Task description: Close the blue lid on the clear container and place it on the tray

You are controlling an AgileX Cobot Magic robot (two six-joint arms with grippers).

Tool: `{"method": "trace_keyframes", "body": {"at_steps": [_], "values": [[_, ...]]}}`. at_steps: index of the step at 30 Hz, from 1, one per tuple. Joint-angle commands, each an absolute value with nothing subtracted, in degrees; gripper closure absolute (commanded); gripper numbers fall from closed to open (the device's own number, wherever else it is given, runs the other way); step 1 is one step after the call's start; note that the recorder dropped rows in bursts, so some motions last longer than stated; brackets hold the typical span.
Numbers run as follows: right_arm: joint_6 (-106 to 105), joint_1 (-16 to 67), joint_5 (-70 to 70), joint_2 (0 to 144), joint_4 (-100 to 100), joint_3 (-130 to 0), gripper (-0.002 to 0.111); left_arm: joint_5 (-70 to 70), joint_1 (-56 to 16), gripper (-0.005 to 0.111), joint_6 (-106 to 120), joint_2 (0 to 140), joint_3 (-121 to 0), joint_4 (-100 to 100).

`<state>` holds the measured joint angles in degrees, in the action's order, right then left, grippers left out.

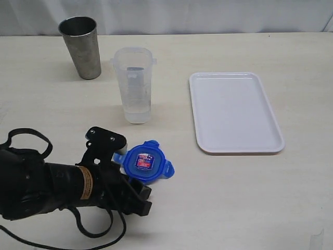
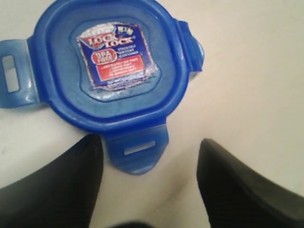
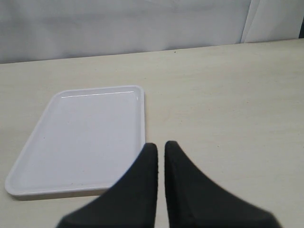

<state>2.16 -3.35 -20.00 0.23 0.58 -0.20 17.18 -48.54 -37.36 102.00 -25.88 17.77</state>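
i'm looking over a pale table (image 1: 260,198) that carries everything. the biggest thing on it is the tray (image 1: 237,112), white and rectangular with rounded corners and a low rim, lying flat on the right of the exterior view. my left arm (image 1: 47,185), black and bulky, comes in low from the near left corner. at the far left stands a dull steel cup (image 1: 80,47), upright. just to its right and a little nearer the camera is the clear container (image 1: 134,86), also upright and open-topped, see-through with a thicker rim and small lugs at its sides. it sits on the table between the cup and the tray, apart from both. the blue lid (image 1: 145,161) lies flat on the table in front of the container, separate from it and well apart from the tray, label side up. it is bright blue and rounded-square, with snap flaps sticking out. three flaps show in the left wrist view, and the squarish label (image 2: 116,54) at its centre is red and blue with white lettering. the left tool (image 2: 149,142) is released, jaws spread wide at the lid's edge. one flap (image 2: 137,152) points into the gap, one finger (image 2: 71,185) sits just beside that flap, and the other finger stands clear to the side, so the lid is not gripped. the right tool (image 3: 160,145) is clenched on itself, fingers all but touching, hanging over the table near the tray's edge.
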Motion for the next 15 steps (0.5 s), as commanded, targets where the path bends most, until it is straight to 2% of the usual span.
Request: {"method": "trace_keyframes", "body": {"at_steps": [1,5,14,15], "values": [[2.2,-3.8,-19.8,0.0,0.5,0.0,0.103,8.7,-48.3,0.054,-37.3,104.0,-27.5,17.5],[2.2,-3.8,-19.8,0.0,0.5,0.0,0.103,4.0,-48.3,0.062,-37.1,104.0,-28.9,17.9],[2.2,-3.8,-19.8,0.0,0.5,0.0,0.103,-0.6,-48.2,0.106,-35.3,102.9,-31.0,20.3],[2.2,-3.8,-19.8,0.0,0.5,0.0,0.103,-1.9,-48.0,0.107,-35.3,102.2,-31.5,20.9]]}}
